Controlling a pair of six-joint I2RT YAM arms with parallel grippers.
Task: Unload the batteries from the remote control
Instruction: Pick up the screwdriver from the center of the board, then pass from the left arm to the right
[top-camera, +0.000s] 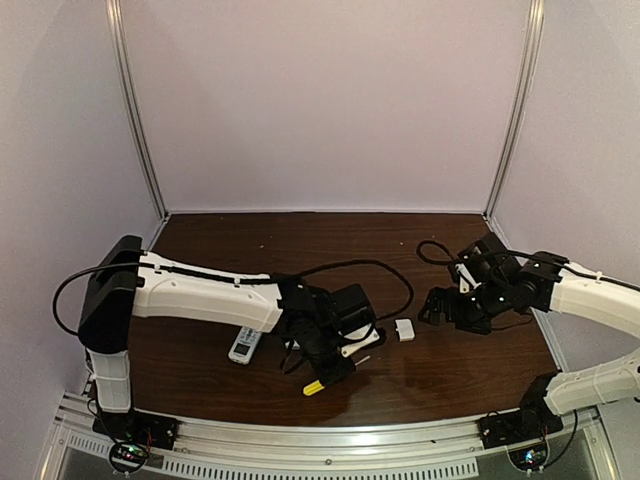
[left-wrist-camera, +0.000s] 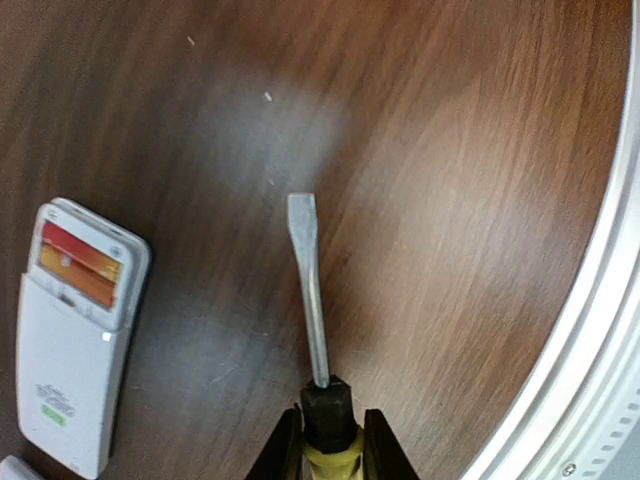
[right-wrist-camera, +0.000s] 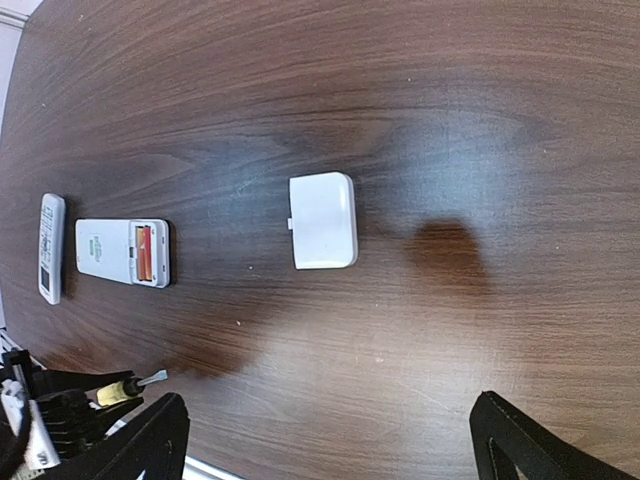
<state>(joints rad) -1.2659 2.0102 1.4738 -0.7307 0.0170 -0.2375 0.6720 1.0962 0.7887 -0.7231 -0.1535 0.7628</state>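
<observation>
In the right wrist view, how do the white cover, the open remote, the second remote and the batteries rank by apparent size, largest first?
1. white cover and open remote: they look about equal, and the cover lies nearer the camera, so I do not rank them.
2. second remote.
3. batteries.

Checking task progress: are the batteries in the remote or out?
In. The remote lies back up, compartment uncovered, with orange-red batteries seated inside.
</observation>
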